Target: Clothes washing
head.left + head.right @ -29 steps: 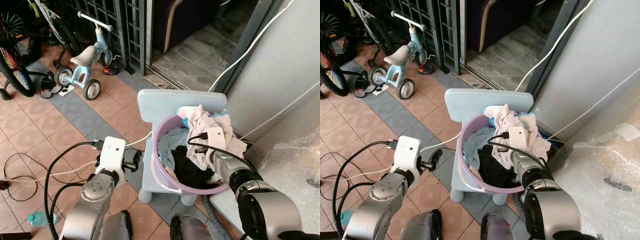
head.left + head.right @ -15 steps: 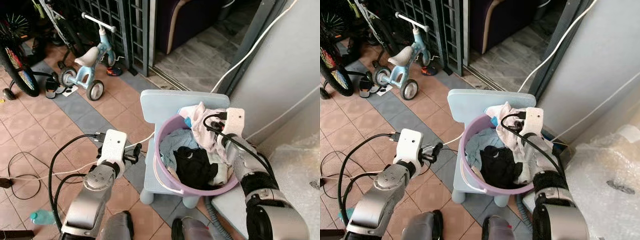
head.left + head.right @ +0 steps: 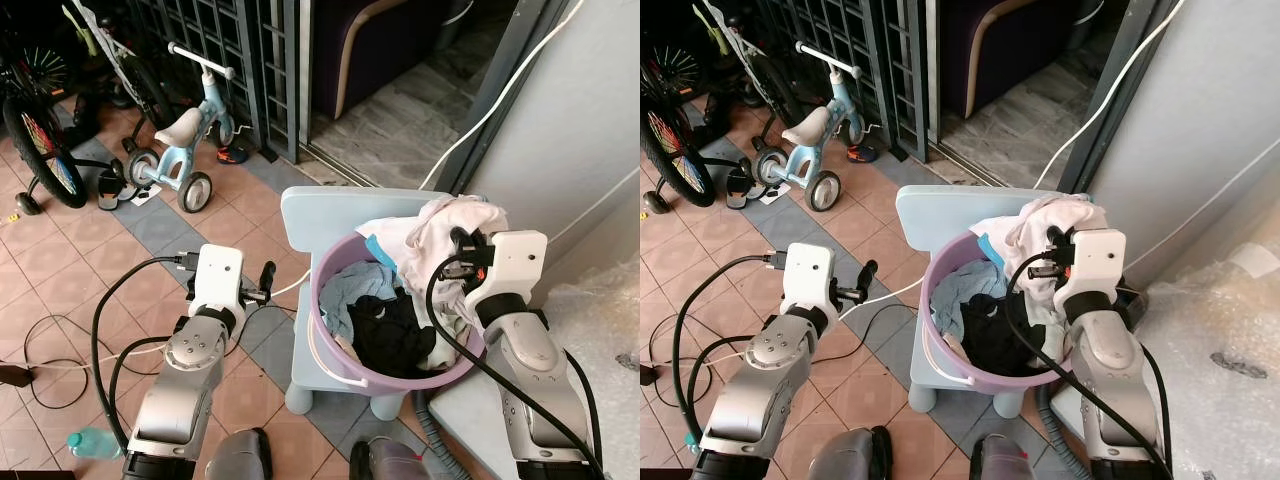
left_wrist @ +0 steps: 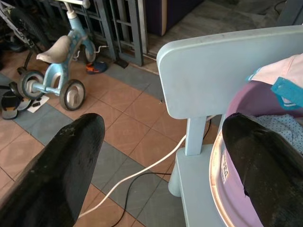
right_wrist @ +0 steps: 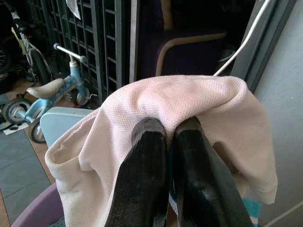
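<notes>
Right claw clenched on the pale pink garment, lifted above the far rim of the purple basin. Basin sits on the light blue chair, holding black and blue clothes. Left claw released, fingers spread wide, hovering beside the chair.

My two arms are silver, each topped by a white wrist box trailing black cables; long black fingers.
</notes>
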`<state>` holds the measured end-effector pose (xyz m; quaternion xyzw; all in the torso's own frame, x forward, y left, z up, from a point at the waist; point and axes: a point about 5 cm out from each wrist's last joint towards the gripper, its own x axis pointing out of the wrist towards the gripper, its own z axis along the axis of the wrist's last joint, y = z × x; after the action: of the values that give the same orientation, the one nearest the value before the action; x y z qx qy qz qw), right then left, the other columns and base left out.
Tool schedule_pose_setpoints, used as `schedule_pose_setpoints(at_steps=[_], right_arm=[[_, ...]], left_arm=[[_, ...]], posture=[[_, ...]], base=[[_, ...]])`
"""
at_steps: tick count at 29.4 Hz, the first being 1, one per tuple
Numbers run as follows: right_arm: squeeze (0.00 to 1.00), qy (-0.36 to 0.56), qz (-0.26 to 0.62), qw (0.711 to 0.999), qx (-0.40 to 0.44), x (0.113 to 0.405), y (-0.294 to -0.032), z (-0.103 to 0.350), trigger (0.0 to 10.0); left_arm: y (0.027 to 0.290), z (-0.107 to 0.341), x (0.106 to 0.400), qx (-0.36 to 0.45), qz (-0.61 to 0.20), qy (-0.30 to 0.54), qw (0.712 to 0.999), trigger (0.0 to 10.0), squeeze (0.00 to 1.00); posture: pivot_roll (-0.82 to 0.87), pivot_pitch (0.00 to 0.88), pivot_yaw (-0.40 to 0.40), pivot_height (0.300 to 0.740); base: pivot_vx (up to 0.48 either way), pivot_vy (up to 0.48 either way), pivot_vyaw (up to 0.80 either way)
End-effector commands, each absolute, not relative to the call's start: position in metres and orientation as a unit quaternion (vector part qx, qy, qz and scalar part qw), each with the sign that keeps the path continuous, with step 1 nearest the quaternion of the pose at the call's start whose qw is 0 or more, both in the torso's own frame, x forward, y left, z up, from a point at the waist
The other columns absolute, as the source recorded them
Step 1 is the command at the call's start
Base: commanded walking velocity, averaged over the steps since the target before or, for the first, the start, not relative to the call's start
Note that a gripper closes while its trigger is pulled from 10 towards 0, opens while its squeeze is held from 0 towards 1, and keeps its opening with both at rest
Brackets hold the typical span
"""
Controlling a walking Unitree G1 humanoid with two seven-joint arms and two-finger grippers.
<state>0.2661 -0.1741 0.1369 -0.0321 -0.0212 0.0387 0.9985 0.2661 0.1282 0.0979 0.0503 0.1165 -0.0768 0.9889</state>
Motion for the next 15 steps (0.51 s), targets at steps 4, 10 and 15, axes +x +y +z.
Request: schedule_pose_setpoints(at_steps=[4, 10, 15], right_arm=[[0.00, -0.055, 0.022, 0.998, -0.026, 0.280, -0.171, 0.162, 10.0], [0.00, -0.051, 0.021, 0.998, -0.036, 0.289, -0.173, 0.164, 10.0], [0.00, -0.049, 0.029, 0.998, -0.033, 0.291, -0.169, 0.164, 10.0]], left_arm=[[0.124, 0.097, 0.268, 0.055, -0.085, 0.112, 0.989, 10.0, 0.00], [0.128, 0.093, 0.265, 0.054, -0.074, 0.118, 0.989, 10.0, 0.00], [0.127, 0.093, 0.265, 0.055, -0.076, 0.119, 0.988, 10.0, 0.00]], posture=[[-0.05, 0.058, 0.028, 0.740], [-0.04, 0.055, 0.022, 0.740], [-0.04, 0.054, 0.021, 0.740]], base=[[0.000, 0.000, -0.65], [-0.132, 0.000, -0.72], [-0.385, 0.000, -0.74]])
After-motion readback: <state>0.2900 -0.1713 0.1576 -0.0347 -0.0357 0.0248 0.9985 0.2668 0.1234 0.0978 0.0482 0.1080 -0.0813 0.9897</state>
